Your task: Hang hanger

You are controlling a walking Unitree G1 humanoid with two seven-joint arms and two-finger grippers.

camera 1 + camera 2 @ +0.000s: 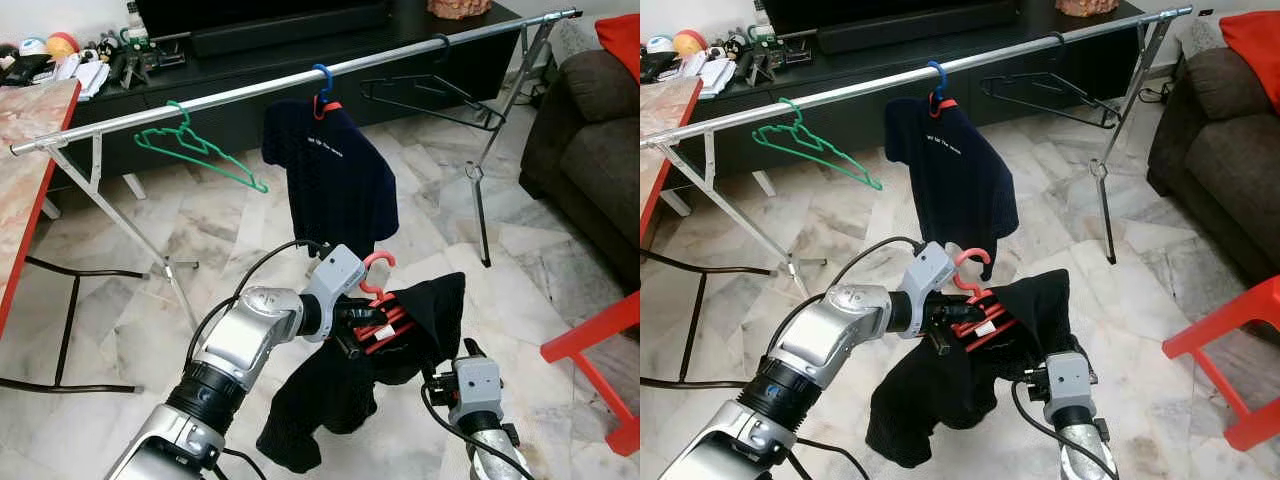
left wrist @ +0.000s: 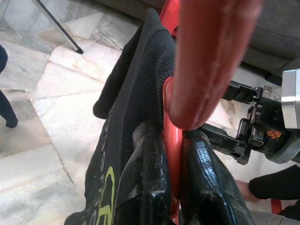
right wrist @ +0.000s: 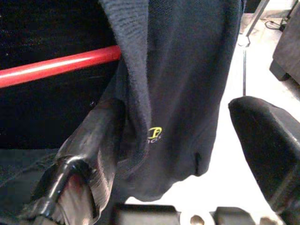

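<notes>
Below the silver rail (image 1: pixel 300 80), my left gripper (image 1: pixel 368 328) is clamped on the red hanger (image 1: pixel 376 290), which carries a black garment (image 1: pixel 340 390) and sits well under the rail, apart from it. My right gripper (image 3: pixel 178 140) stands spread wide at the garment's hem. On the rail hang a green hanger (image 1: pixel 195 150), a navy shirt (image 1: pixel 335 180) and a black hanger (image 1: pixel 430 95).

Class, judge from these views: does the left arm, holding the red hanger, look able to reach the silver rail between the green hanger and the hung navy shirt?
Probably yes: the silver rail is bare there, nothing blocks the left gripper.
</notes>
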